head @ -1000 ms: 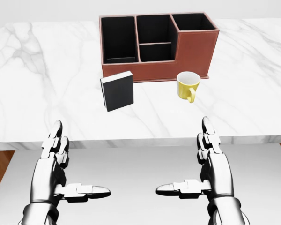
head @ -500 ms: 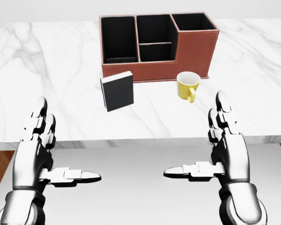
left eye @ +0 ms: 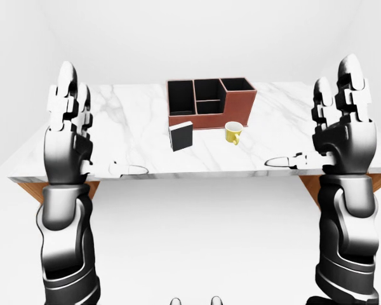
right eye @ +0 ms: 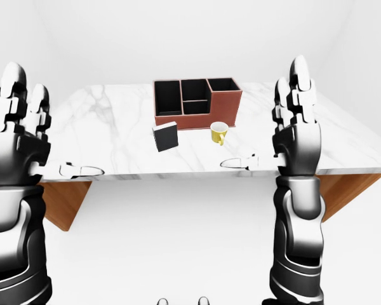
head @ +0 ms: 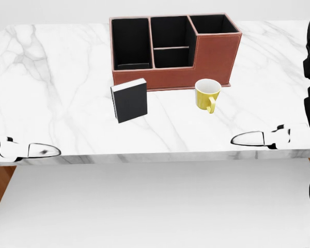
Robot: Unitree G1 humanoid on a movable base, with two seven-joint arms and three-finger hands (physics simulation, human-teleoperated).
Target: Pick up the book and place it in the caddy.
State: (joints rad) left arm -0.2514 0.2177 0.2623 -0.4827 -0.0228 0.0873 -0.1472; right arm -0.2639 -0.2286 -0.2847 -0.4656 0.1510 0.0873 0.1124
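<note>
Two hands raised, empty: my left hand [left eye: 66,136] and right hand [left eye: 343,130] spread wide at the surface's [head: 51,108] near edge. Book [head: 129,100] stands upright beside caddy [head: 173,49], near mug [head: 207,94], handy for grasping.

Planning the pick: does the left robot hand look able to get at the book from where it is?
Probably yes. The left robot hand is raised, open and empty; bare marble table lies between it and the upright book. The mug stands on the book's other side.
</note>
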